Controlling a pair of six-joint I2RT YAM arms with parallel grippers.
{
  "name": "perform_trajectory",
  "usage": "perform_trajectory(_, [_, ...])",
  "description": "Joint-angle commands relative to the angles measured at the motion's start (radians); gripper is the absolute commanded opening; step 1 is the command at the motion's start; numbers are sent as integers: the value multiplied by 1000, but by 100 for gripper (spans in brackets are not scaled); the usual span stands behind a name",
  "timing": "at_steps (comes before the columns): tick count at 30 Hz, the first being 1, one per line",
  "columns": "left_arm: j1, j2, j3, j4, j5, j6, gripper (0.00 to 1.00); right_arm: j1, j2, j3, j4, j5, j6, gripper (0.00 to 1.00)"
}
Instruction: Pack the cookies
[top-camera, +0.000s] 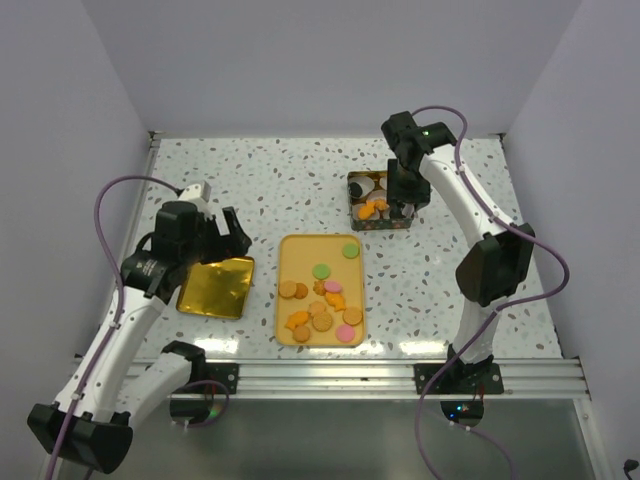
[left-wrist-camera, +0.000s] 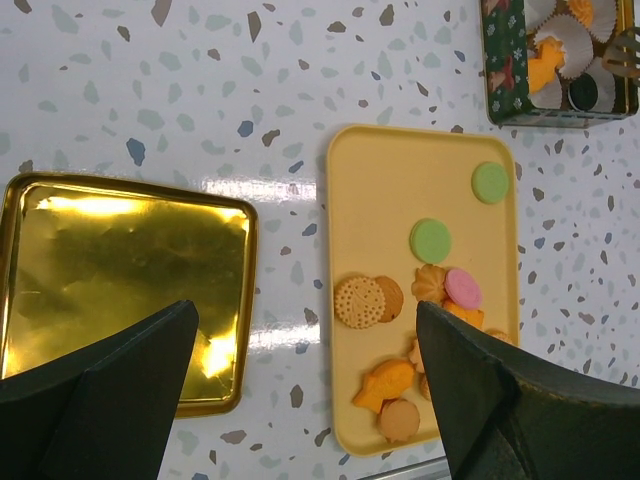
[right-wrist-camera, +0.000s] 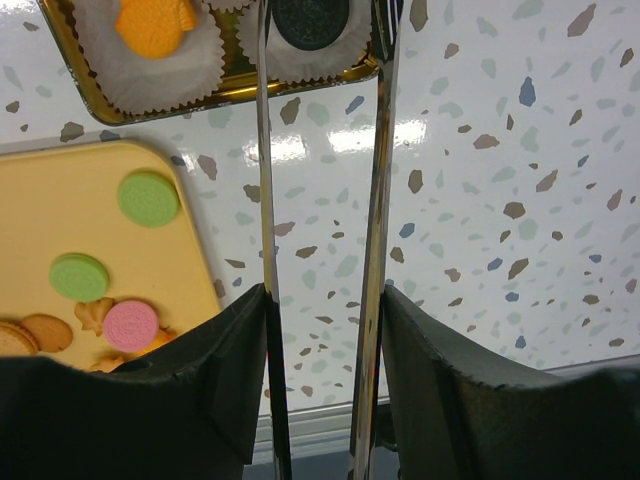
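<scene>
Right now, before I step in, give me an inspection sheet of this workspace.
Surface: speckled table, glossy.
Job's things: cookies loose on yellow tray; others in paper cups inside the tin.
Clutter: gold lid left of the tray.
Grippers: left gripper open near the lid; right gripper part open on tongs reaching over the tin.
Cables: purple cables loop off both arms.
Surroundings: plain walls.

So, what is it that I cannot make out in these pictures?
- Tips of the tongs: right wrist view, cut off by the top edge.
- Inside of the tin: top view, partly covered by the right gripper.
- Some cookies at the near end of the tray: left wrist view, behind a finger of the left gripper.
</scene>
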Motion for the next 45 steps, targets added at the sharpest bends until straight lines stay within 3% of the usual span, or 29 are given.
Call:
perform_trajectory(1, [-5, -25, 33, -17, -8, 18, 96, -5, -58, -1, 0, 7, -4, 50])
perform_trajectory(11, [-5, -83, 25, -57, -6, 4, 96, -100, -143, -44, -2, 27, -24, 50])
perform_trajectory(18, [-5, -132, 5, -85, -3, -13, 96, -228, -268, -364, 142, -59, 8, 49])
perform_trajectory(27, [-5, -183, 14, -145, -20, -12, 96, -245, -377, -615, 226, -57, 30, 49])
perform_trajectory(36, [-5, -189, 33, -168, -26, 1, 96, -243, -455, -820, 311, -165, 83, 49])
perform_trajectory(45, [-5, -170, 20, -131, -26, 4, 96, -243, -432, -922, 369, -229, 77, 48])
